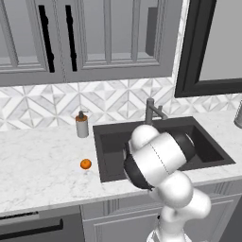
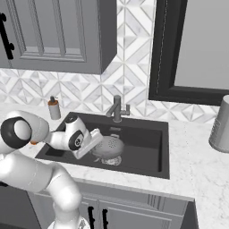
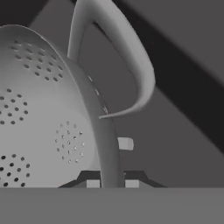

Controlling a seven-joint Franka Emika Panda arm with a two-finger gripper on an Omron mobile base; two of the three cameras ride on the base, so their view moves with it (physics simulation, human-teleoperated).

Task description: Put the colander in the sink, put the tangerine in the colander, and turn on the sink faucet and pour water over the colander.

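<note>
Hand [image 2: 95,144] clamped on colander [image 2: 108,147] rim, holding it tilted low inside sink [image 2: 147,154], over drain, for set-down. Tangerine [image 1: 85,164] waits on counter [image 1: 42,165] near sink's left edge. Faucet [image 2: 117,108] untouched.

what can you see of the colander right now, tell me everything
The colander is a round grey metal bowl pierced with clusters of small holes, with a curved loop handle rising from its rim. It sits low inside the dark sink, over the drain. The gripper is shut on its rim, one fingertip on each side of the thin wall, close to that handle. Nothing can be seen inside the bowl. Whether its base rests on the sink floor cannot be told.
</note>
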